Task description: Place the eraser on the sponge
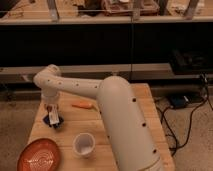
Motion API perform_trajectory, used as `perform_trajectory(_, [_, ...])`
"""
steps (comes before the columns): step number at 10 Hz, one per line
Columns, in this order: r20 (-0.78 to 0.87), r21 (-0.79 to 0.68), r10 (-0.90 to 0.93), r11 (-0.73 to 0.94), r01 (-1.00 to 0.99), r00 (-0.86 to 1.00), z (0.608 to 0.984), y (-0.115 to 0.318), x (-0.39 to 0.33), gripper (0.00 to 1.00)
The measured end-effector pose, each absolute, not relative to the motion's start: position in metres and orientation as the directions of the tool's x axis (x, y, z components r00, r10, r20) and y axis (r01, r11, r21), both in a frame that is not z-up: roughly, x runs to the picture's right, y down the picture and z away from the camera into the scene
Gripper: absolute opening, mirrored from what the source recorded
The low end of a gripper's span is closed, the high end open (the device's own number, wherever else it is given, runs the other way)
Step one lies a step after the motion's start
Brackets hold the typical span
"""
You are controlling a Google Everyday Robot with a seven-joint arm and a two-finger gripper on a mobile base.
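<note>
A dark blue sponge (54,122) lies on the left part of the wooden table (120,107). My gripper (51,114) hangs straight down from the white arm (85,90) and sits right over the sponge, covering most of it. The eraser is hidden at the gripper's tip; I cannot make it out apart from the gripper.
An orange stick-like object (82,105) lies right of the gripper. A white cup (84,145) stands near the front, with an orange plate (40,156) at the front left corner. The arm's thick body (127,135) covers the table's right half. Black cables (170,125) trail on the floor to the right.
</note>
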State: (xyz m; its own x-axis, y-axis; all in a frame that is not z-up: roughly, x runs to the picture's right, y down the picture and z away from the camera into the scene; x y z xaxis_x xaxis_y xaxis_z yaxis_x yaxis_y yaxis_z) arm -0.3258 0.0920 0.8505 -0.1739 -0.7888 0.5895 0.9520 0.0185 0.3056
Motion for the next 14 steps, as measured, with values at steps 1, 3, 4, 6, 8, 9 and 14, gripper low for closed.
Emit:
perform_trajectory(1, [0.599, 0.307, -0.783, 0.029, 0.951, -0.169, 0.852, 0.092, -0.327, 0.0])
perform_trajectory(3, [0.61, 0.314, -0.774, 0.043, 0.948, -0.168, 0.853, 0.092, -0.329, 0.0])
perform_trajectory(4, [0.615, 0.326, -0.771, 0.055, 0.944, -0.167, 0.853, 0.093, -0.33, 0.0])
perform_trajectory(6, [0.617, 0.355, -0.77, 0.088, 0.931, -0.163, 0.852, 0.092, -0.329, 0.0])
perform_trajectory(8, [0.62, 0.384, -0.768, 0.118, 0.916, -0.161, 0.85, 0.092, -0.329, 0.0])
perform_trajectory(9, [0.621, 0.392, -0.767, 0.123, 0.912, -0.163, 0.849, 0.092, -0.33, 0.0])
perform_trajectory(14, [0.625, 0.448, -0.756, 0.147, 0.882, -0.192, 0.847, 0.097, -0.345, 0.0])
